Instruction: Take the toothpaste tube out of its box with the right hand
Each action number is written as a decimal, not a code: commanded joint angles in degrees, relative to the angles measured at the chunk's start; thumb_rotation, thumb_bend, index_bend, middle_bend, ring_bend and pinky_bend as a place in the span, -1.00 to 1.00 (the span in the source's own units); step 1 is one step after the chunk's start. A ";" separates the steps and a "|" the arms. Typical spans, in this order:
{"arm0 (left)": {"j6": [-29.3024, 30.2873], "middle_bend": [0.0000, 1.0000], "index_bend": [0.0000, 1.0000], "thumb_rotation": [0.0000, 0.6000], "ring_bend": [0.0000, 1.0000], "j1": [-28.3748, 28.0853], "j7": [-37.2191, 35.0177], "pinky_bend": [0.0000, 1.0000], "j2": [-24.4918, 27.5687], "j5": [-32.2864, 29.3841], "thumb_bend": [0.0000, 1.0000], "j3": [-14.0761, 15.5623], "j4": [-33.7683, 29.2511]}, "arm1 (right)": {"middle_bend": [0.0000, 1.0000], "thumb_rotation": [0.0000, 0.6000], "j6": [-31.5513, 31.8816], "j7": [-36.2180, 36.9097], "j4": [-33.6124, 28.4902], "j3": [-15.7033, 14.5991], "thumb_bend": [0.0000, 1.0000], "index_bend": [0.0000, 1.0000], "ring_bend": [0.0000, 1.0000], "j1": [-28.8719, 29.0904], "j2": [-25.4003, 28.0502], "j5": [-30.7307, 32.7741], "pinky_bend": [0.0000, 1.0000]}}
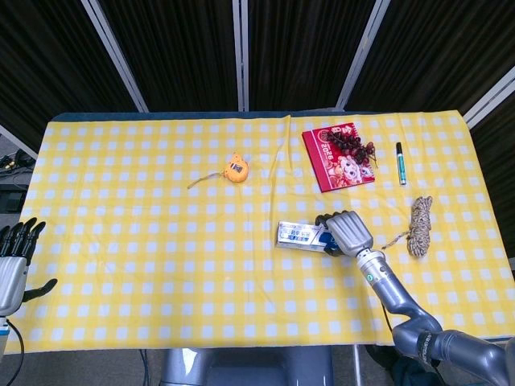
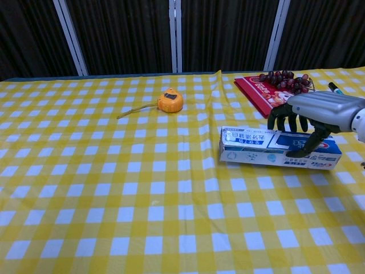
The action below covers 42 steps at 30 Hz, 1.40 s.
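Note:
The blue and white toothpaste box (image 1: 296,233) (image 2: 256,147) lies lengthwise on the yellow checked cloth, right of centre, with its flaps closed. No tube shows outside it. My right hand (image 1: 347,232) (image 2: 315,112) grips the box's right half from above, fingers curled over the far side and thumb (image 2: 302,149) on the near face. The box sits slightly askew, its left end turned toward the far side. My left hand (image 1: 13,261) hangs at the table's left edge with its fingers apart, holding nothing.
An orange tape measure (image 1: 235,170) (image 2: 170,101) sits left of centre at the back. A red booklet (image 1: 331,165) with grapes (image 1: 354,145) on it lies behind the box. A marker pen (image 1: 400,162) and a rope bundle (image 1: 418,225) lie to the right.

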 commanded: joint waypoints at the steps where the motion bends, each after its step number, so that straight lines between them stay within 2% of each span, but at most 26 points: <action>1: 0.00 -1.00 -1.00 1.00 -1.00 -0.03 0.02 -1.00 0.00 0.05 -1.00 0.05 -0.04 | 0.06 1.00 3.58 3.86 -0.71 -0.45 -0.53 -0.13 -0.05 -0.81 0.61 -2.95 0.00; 7: 0.53 -1.00 -1.00 1.00 -1.00 0.09 -0.13 -1.00 0.20 0.65 -1.00 0.29 -0.56 | 0.06 1.00 10.03 9.64 -3.22 -0.79 -0.48 -0.11 -0.05 -2.12 3.30 -7.62 0.00; 11: 1.32 -1.00 -1.00 1.00 -1.00 0.38 -0.81 -1.00 0.67 1.20 -1.00 0.39 -1.01 | 0.06 1.00 13.68 5.81 -6.70 -0.48 -0.47 -0.11 -0.05 -2.18 7.54 -10.87 0.00; 20: 2.41 -1.00 -1.00 1.00 -1.00 0.90 -2.95 -1.00 1.63 2.11 -1.00 0.66 -1.26 | 0.04 1.00 17.89 -15.07 -16.64 2.36 -0.45 -0.11 -0.05 -1.30 18.07 -15.85 0.00; 25: 2.96 -1.00 -1.00 1.00 -1.00 1.08 -3.85 -1.00 2.07 2.54 -1.00 0.68 -1.40 | 0.01 1.00 17.35 -31.35 -20.06 3.35 -0.40 -0.11 -0.05 -0.31 23.19 -19.45 0.00; 28: 2.94 -1.00 -1.00 1.00 -1.00 1.08 -3.98 -1.00 2.17 2.71 -1.00 0.79 -1.46 | -0.02 1.00 15.63 -46.20 -20.54 4.03 -0.39 -0.11 -0.05 1.14 26.47 -23.84 0.00; 31: 2.72 -1.00 -1.00 1.00 -1.00 1.00 -4.14 -1.00 2.20 2.60 -1.00 0.78 -1.45 | -0.06 1.00 12.57 -54.83 -23.08 4.75 -0.38 -0.11 -0.05 1.86 28.85 -23.97 0.00; 36: 2.45 -1.00 -1.00 1.00 -1.00 0.88 -4.39 -1.00 2.23 2.26 -1.00 0.62 -1.28 | -0.07 1.00 8.72 -62.67 -26.12 5.85 -0.35 -0.11 -0.05 3.40 32.92 -24.99 0.00; 42: 2.17 -1.00 -1.00 1.00 -1.00 0.74 -4.13 -1.00 2.13 2.34 -1.00 0.74 -1.18 | -0.07 1.00 6.07 -65.88 -27.60 6.34 -0.33 -0.10 -0.05 4.77 36.58 -27.34 0.00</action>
